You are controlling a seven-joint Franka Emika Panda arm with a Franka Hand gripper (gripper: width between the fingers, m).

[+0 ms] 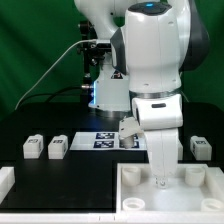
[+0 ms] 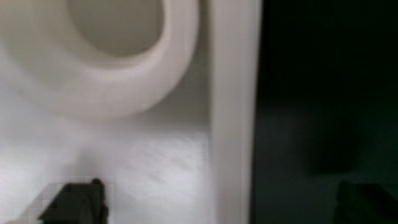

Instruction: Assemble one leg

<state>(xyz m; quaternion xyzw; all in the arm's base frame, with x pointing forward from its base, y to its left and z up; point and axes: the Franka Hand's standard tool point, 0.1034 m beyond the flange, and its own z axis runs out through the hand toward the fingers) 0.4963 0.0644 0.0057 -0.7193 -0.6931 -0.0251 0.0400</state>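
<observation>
The large white tabletop (image 1: pixel 128 190) lies at the front on the exterior view's right, rim up. My gripper (image 1: pixel 161 183) reaches straight down into it near its back edge. In the wrist view the gripper (image 2: pixel 217 203) is open, its dark fingertips (image 2: pixel 71 203) wide apart, one over the tabletop's white surface (image 2: pixel 160 150) and one past the rim, beside a round corner hole (image 2: pixel 116 30) and the rim edge against the black table. Nothing is held. Two legs (image 1: pixel 33 147) (image 1: pixel 58 147) stand at the exterior view's left, one leg (image 1: pixel 200 147) at the right, and another (image 1: pixel 128 128) behind the arm.
The marker board (image 1: pixel 103 139) lies flat at the middle of the black table, behind the tabletop. A white block (image 1: pixel 5 181) sits at the front edge on the exterior view's left. The arm's base (image 1: pixel 108 90) stands at the back.
</observation>
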